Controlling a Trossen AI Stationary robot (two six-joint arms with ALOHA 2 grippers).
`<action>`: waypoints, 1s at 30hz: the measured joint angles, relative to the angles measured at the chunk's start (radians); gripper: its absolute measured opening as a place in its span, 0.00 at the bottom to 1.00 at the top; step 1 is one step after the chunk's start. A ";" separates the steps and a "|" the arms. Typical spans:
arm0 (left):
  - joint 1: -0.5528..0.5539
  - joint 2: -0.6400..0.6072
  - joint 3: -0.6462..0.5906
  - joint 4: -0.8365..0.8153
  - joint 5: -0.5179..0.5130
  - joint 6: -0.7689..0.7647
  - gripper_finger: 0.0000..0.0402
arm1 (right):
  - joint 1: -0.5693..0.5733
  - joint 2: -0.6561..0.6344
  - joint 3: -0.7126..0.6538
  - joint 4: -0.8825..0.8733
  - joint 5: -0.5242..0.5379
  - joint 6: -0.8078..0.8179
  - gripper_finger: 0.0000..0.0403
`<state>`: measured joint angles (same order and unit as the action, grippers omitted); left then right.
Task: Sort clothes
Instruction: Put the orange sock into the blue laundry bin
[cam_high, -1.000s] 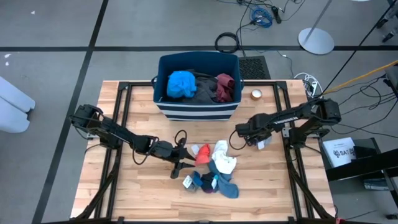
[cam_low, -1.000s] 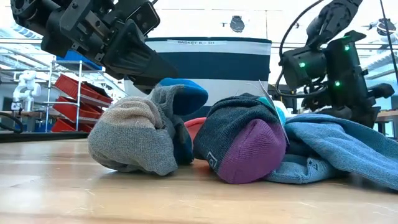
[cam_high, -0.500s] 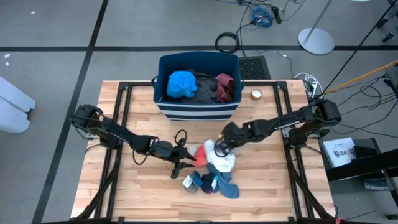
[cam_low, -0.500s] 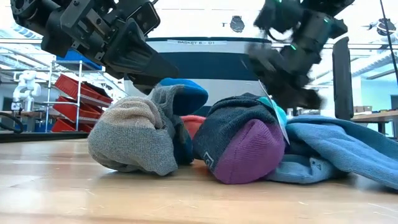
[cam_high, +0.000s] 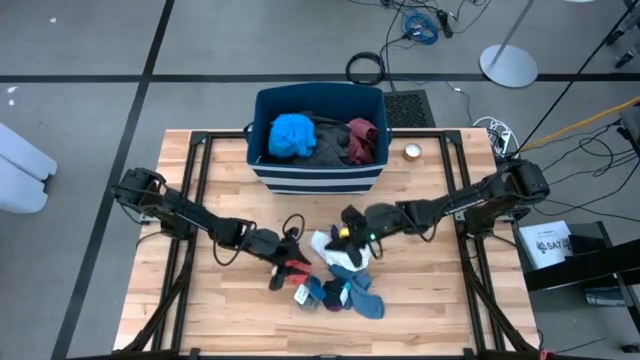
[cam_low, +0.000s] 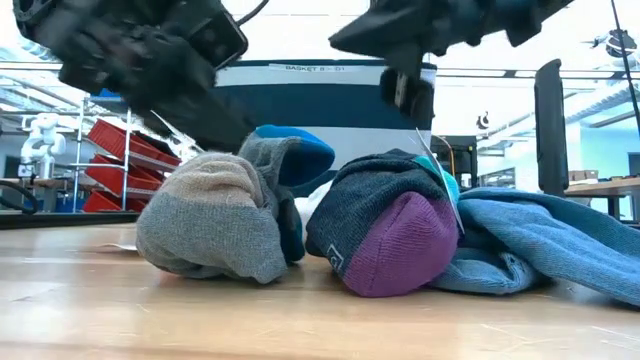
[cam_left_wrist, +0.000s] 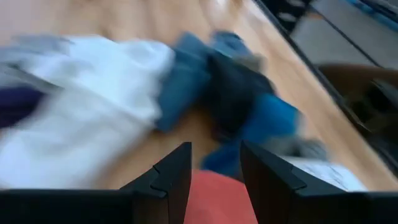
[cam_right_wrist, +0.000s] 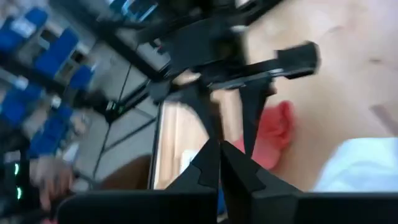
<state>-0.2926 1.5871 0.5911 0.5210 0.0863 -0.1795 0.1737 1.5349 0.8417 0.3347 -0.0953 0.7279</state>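
The left claw (cam_high: 290, 267) pinches a red garment (cam_left_wrist: 219, 198), seemingly to pull it free of the clothes (cam_high: 343, 280) heaped mid-worktop toward the near edge. The right claw (cam_high: 348, 228), closed and empty, hangs over the pile's white piece (cam_high: 322, 243).

The left gripper (cam_left_wrist: 215, 171) holds a red cloth piece (cam_left_wrist: 216, 198) between its two dark fingers (cam_left_wrist: 175, 171). Beyond lie a white garment (cam_left_wrist: 87, 124) and blurred blue socks (cam_left_wrist: 249, 106) on the wooden tabletop (cam_left_wrist: 180, 15).

Knit cloth socks (cam_low: 215, 215), matt; wood table (cam_high: 440, 310) smooth; bin (cam_high: 318, 172) woven fabric.
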 joint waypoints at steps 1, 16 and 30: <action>-0.006 0.000 0.000 -0.014 0.033 0.000 0.36 | 0.020 0.000 0.000 0.002 0.009 -0.026 0.00; -0.070 -0.016 0.080 -0.324 -0.081 0.082 0.37 | 0.212 -0.001 0.000 0.027 0.310 -0.359 0.29; -0.143 0.019 0.216 -0.684 -0.313 0.134 0.57 | 0.206 -0.002 0.000 0.029 0.332 -0.344 0.52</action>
<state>-0.4351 1.6065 0.8074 -0.1634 -0.2266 -0.0452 0.3794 1.5333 0.8417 0.3633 0.2363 0.3843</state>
